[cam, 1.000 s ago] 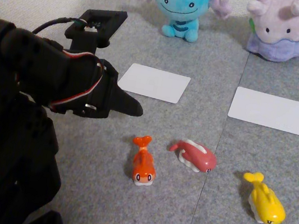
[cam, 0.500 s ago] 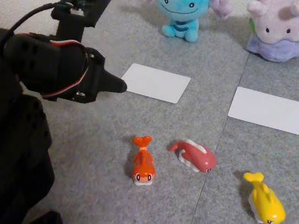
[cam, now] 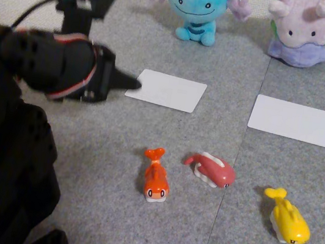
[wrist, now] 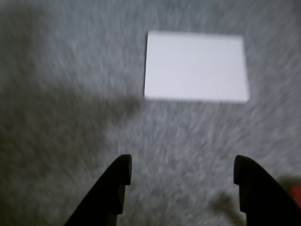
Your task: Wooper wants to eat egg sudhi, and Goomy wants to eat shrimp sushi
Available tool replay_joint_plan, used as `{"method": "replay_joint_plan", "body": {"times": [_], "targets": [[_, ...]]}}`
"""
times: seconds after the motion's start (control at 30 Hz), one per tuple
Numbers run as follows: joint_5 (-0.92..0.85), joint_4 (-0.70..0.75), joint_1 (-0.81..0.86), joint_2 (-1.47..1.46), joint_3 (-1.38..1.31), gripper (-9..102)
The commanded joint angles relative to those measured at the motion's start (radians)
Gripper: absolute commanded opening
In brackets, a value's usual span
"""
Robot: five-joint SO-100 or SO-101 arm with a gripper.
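Grey carpet (cam: 193, 238) covers floor. Black arm (cam: 18, 136) fills left of fixed view, gripper (wrist: 181, 172) raised above carpet, jaws part open, holding nothing; wrist view blurred. Wooper (cam: 196, 6) sits at back centre, Goomy (cam: 304, 30) at back right. White card (cam: 167, 90) lies before Wooper, gripper tip at its left edge; second white card (cam: 292, 120) lies before Goomy. Front row, left to right: shrimp sushi (cam: 155, 176), pink-red fish toy (cam: 212, 169), egg sudhi (cam: 287, 218), all apart, none on cards.
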Motion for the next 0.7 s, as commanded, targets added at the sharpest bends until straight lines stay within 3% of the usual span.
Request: {"method": "replay_joint_plan", "body": {"times": [0.0,0.17,0.4,0.67], "targets": [[0.002,0.006,0.071,0.000,-0.132,26],[-0.055,0.089,0.156,-0.127,-0.365,26],[-0.196,0.153,0.359,-0.617,-0.724,26],[-0.709,0.407,0.618,-1.060,-1.034,26]]}}
